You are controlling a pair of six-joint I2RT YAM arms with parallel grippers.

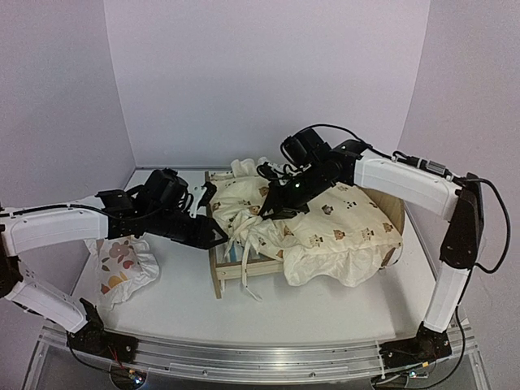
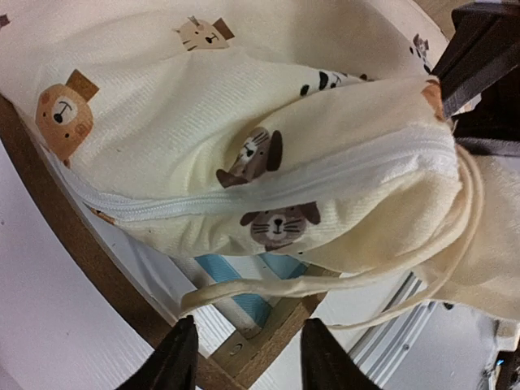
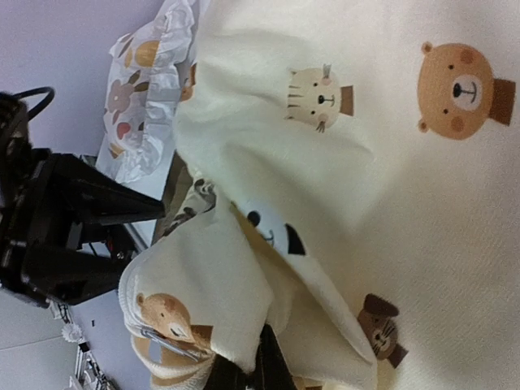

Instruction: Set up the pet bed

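A white table (image 1: 325, 313) stands inside pale lilac walls (image 1: 260, 73), and near its middle sits the pet bed (image 1: 217, 275), most of it hidden. A cream cushion (image 1: 333, 227) printed with small bears and cats is heaped over the frame and spills past its near side, so only parts of the bed show. These are a light-wood post and low rail at the left end, a strip of wood along the far left corner and a plain wooden board at the right end. Whether the boards carry any cutouts cannot be made out. The left wrist view shows a patch of the bed's striped base (image 2: 244, 286), blue and white, under the lifted cushion beside a bare wooden corner. A white zip (image 2: 268, 183) runs along the cushion's edge, and thin cream ties (image 2: 325, 284) hang from it. The left gripper (image 1: 215, 236) hangs at the bed's left end, its dark fingers (image 2: 183, 361) apart with nothing clamped between them. The right gripper (image 1: 272, 213) reaches in from the right, pinched tight on a bunched fold of the cushion; its fingertips are largely buried in cloth. A small white pillow (image 1: 122, 264) with orange-brown prints lies on the table left of the bed, partly behind the left arm.
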